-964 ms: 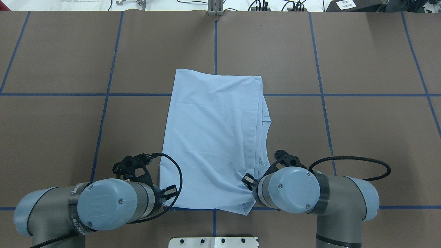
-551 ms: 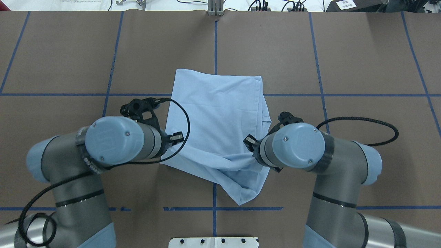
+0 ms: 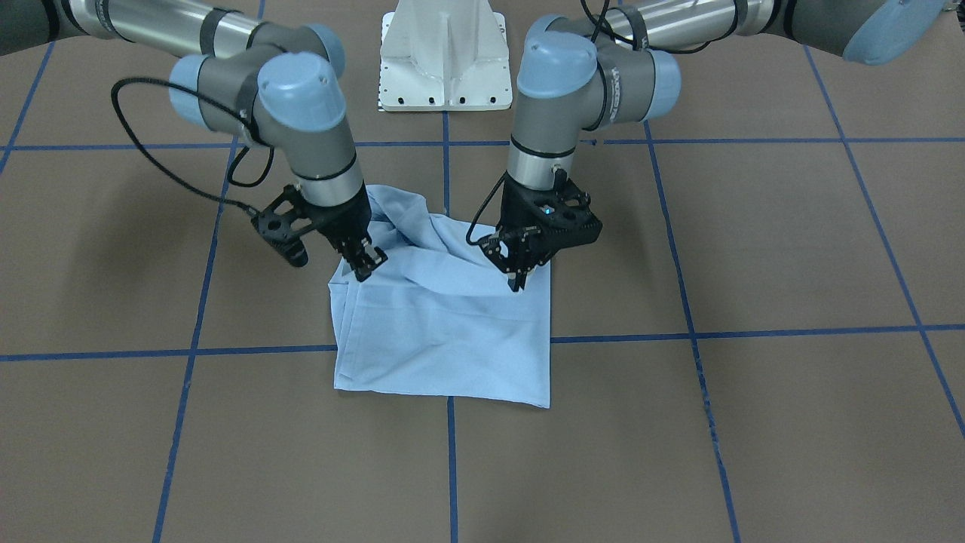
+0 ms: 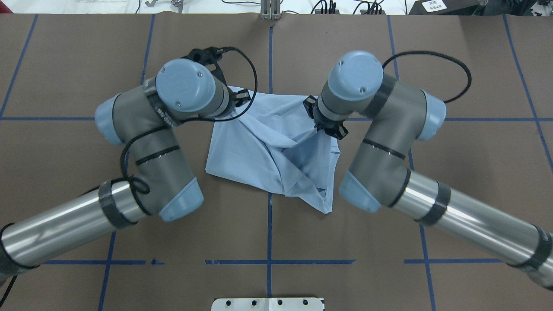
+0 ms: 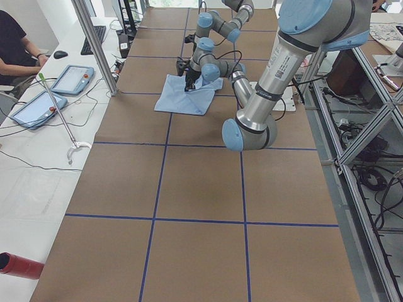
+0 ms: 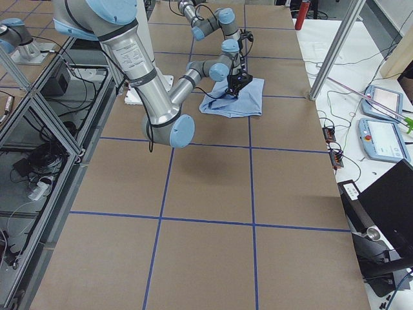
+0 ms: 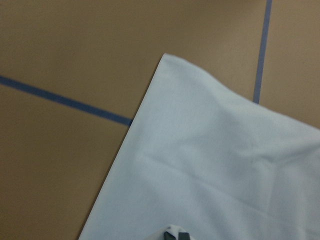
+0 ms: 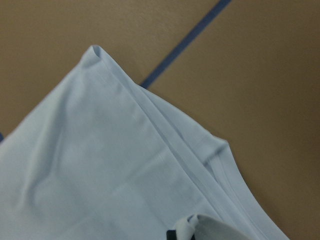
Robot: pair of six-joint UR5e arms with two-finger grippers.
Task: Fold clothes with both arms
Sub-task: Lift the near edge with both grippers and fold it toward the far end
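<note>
— Between the pinched tips of the left gripper [image 3: 519, 280] sits one corner of the T-shirt [image 3: 445, 339]. The right gripper [image 3: 364, 265] is clamped on the other corner of the same edge. Neither stands open.

— Which way does the rest of it lie from them?

— Ahead and below. The held edge hangs across from gripper to gripper, over the shirt's middle. The edge it should meet lies flat on the table [image 3: 754, 249], farther from the robot. The shirt's long axis runs away from the robot, so I'd judge the move goes straight along it.

— Which arm is nearer that far edge?

— The left one, slightly, going by the overhead view. The right gripper sits a little behind, its tips hidden there under its own wrist.

— And how does the cloth look?

— Light blue, plain side up, with no print or label showing. The far half is smooth. Between the grippers it rises in ridges, and a loose tail [image 4: 319, 201] of bunched cloth lies on the table toward the robot's right. Doubled seams run along that edge in the right wrist view. The shirt sits mid-table, across a blue tape line [image 3: 754, 332].
</note>
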